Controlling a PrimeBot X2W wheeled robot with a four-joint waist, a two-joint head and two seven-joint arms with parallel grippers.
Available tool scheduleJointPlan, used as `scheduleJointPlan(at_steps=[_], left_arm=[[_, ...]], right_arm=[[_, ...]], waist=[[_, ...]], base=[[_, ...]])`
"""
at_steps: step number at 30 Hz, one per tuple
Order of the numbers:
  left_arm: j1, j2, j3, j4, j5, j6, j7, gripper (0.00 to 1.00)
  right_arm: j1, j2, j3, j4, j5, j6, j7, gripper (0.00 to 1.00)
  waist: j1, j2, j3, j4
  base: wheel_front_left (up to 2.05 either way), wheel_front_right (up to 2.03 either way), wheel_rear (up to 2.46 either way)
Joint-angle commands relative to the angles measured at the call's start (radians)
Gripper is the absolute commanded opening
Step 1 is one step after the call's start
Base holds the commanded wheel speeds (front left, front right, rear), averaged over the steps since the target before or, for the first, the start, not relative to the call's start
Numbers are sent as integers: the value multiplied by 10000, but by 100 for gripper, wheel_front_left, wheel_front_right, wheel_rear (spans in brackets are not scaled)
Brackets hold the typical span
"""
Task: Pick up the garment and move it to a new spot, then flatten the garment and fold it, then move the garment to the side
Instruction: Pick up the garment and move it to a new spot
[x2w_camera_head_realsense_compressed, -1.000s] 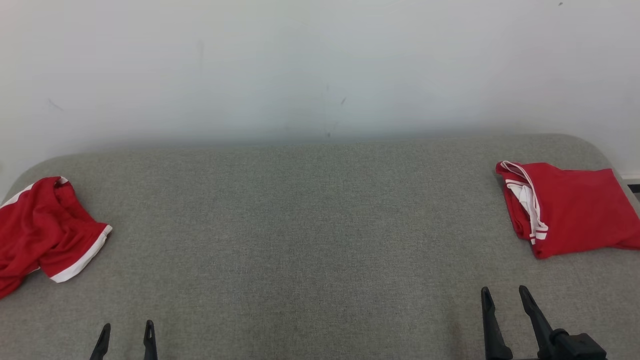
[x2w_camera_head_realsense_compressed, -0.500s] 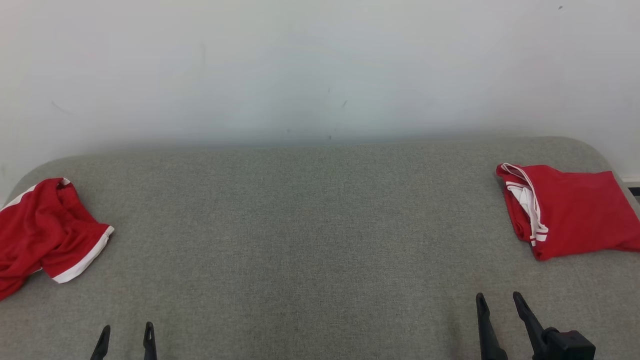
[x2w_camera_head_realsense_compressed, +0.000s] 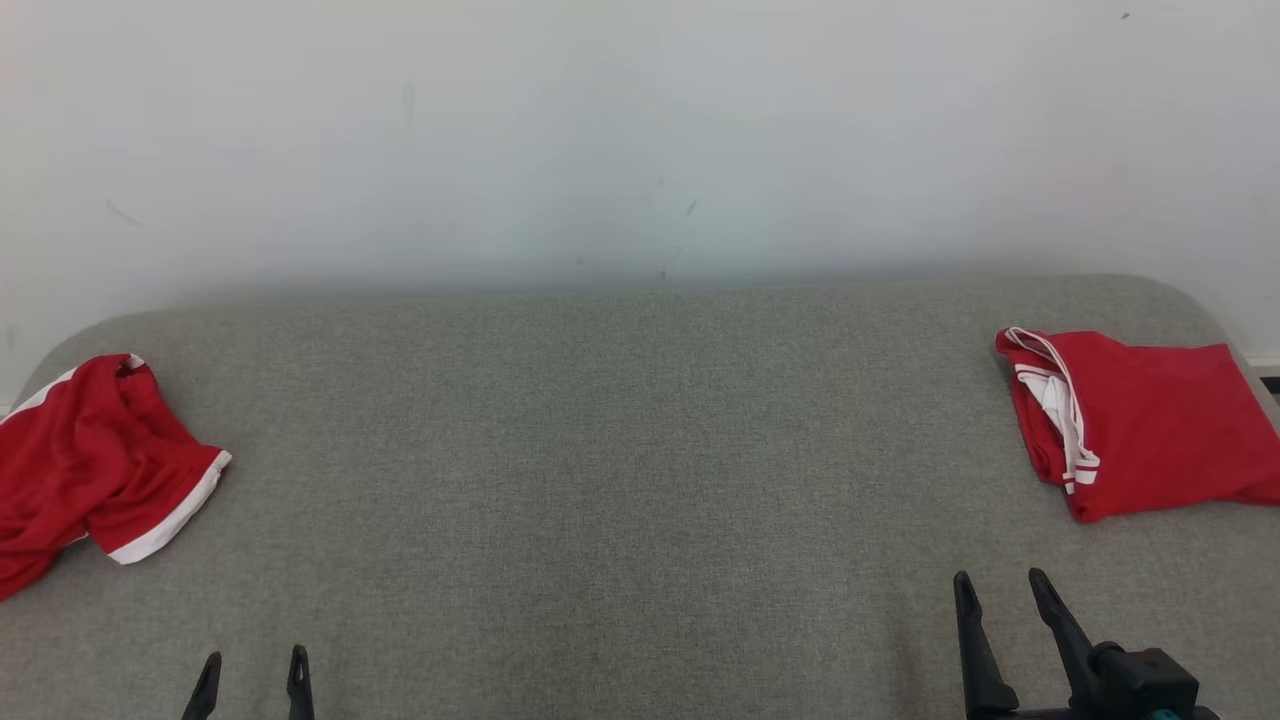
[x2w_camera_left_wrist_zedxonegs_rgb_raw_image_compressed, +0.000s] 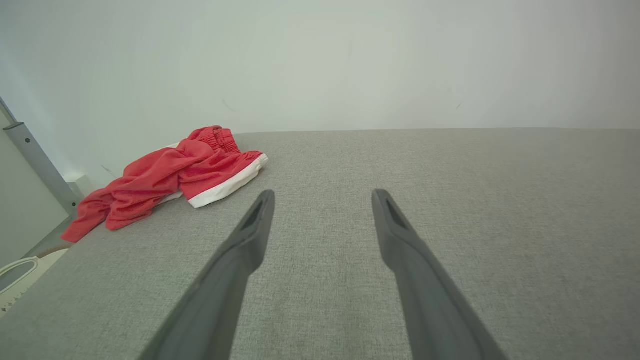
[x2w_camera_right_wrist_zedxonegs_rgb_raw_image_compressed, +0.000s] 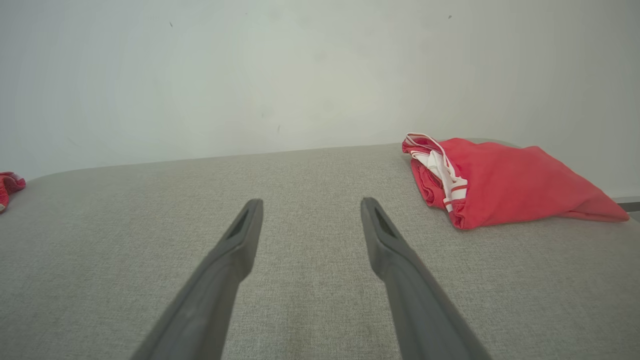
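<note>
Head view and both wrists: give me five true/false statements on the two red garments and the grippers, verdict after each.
1. A crumpled red garment lies at the left end of the grey surface. True.
2. The right gripper is shut on the folded red garment. False: it is open and empty, and it stops short of that garment.
3. The folded red garment shows white trim on its side towards the middle of the surface. True.
4. The two garments touch. False: they lie at opposite ends, well apart.
5. The left gripper is open and holds nothing. True.
</note>
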Motion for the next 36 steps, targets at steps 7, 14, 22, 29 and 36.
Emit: scheduleJointPlan(at_steps=[7,14,22,29,36], left_arm=[[142,101,-42,-24,-54,92,32,100],[84,168,-92,-48,-92,128,129,100],[81,309,-21,-177,-140,301,380,100],[132,470,46,-259,-190,422,767,100],[255,655,88,-473,-244,483,987,100]], right_arm=[[140,15,-59,-198,74,-22,86,100],[215,12,-114,-202,168,-22,151,100],[358,14,-39,-105,340,-22,166,100],[324,13,57,99,423,-22,125,100],[299,13,190,273,556,-22,56,100]], waist=[[0,0,-18,74],[0,0,-42,449],[0,0,-137,1548],[0,0,-224,2735],[0,0,-319,3686]], base=[[0,0,0],[0,0,0],[0,0,0],[0,0,0],[0,0,0]])
